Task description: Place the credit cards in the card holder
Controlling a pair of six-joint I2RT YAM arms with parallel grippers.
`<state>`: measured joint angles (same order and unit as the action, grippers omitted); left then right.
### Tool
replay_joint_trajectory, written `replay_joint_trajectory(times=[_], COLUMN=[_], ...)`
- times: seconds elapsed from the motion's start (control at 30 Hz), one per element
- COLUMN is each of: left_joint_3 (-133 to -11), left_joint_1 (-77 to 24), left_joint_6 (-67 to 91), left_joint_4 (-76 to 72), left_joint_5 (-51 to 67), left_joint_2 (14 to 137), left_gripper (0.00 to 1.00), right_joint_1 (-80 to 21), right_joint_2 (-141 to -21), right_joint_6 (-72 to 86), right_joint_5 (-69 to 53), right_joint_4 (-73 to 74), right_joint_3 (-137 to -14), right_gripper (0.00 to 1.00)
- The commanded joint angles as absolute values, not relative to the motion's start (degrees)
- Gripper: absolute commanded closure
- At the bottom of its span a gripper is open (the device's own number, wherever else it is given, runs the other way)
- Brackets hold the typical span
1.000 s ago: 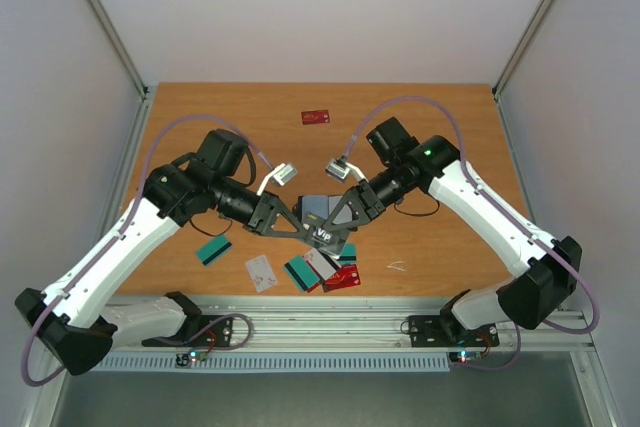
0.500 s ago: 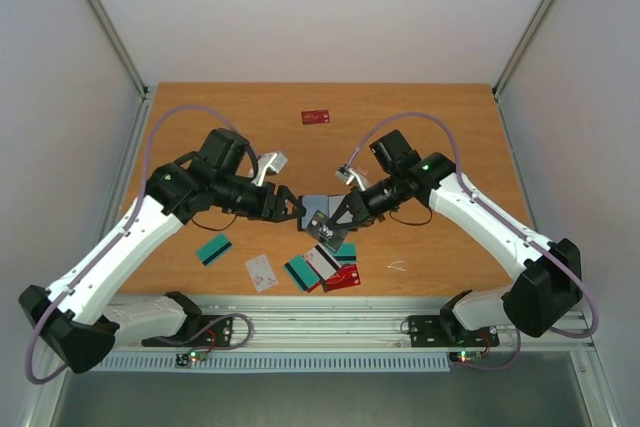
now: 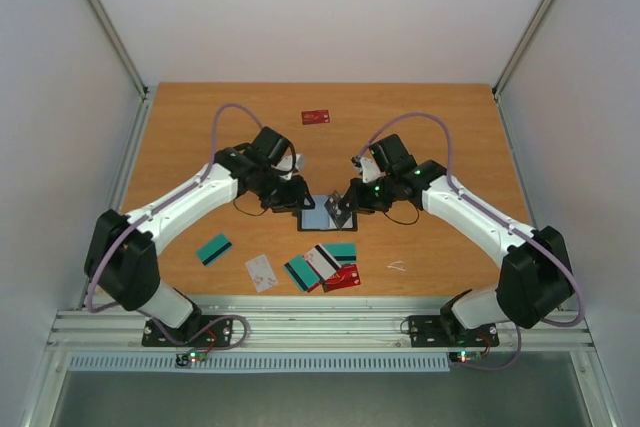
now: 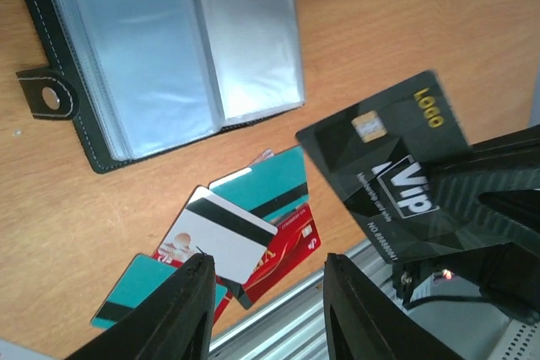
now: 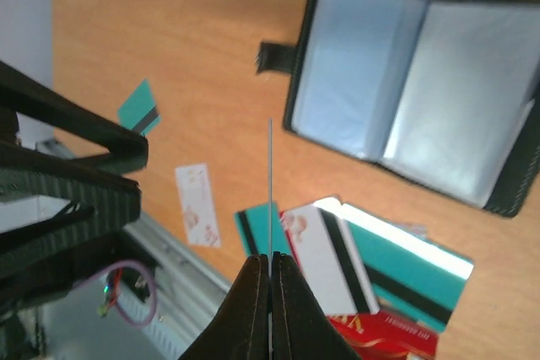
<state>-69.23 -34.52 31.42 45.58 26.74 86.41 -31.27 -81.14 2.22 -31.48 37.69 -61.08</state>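
Note:
The card holder (image 3: 316, 217) (image 4: 160, 56) (image 5: 422, 90) lies open on the table, its pale sleeves facing up. My right gripper (image 3: 346, 209) (image 5: 270, 263) is shut on a black credit card (image 3: 340, 213) (image 4: 384, 166), which shows edge-on (image 5: 270, 183) in the right wrist view. It hangs in the air over the right half of the holder. My left gripper (image 3: 298, 199) (image 4: 270, 292) is open at the holder's left with nothing between its fingers. More credit cards, teal (image 4: 266, 187), white (image 4: 224, 233) and red (image 4: 287, 250), lie overlapped just in front of the holder.
A teal card (image 3: 213, 249) and a white card (image 3: 261, 271) lie apart at the near left. A red card (image 3: 316, 117) lies far back in the middle. The metal rail (image 3: 320, 322) runs along the near edge.
My left gripper has opened and let go of the black card, which the right gripper still holds. Both grippers moved away from the near edge, toward the holder.

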Motion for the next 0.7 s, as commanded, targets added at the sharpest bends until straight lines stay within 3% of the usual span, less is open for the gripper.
replay_joint_trajectory(times=[0.0, 0.4, 0.67], left_joint_3=[-70.78, -76.13, -78.87], left_joint_1=[-34.90, -36.03, -35.86], left_joint_6=[33.59, 35.52, 31.39], left_joint_4=[39.98, 41.15, 43.15], left_joint_5=[27.00, 20.78, 17.22], left_joint_2=[90.23, 102.36, 107.80], left_gripper=[0.64, 0.71, 0.76], right_joint_1=[-29.94, -29.88, -29.88], right_joint_2=[-81.86, -72.00, -76.86], right_joint_6=[2.59, 4.33, 4.44], right_joint_5=[-25.85, -19.77, -23.13], right_joint_4=[31.26, 2.29, -3.82], right_joint_3=[-59.28, -39.47, -37.81], right_gripper=[0.99, 0.99, 0.99])
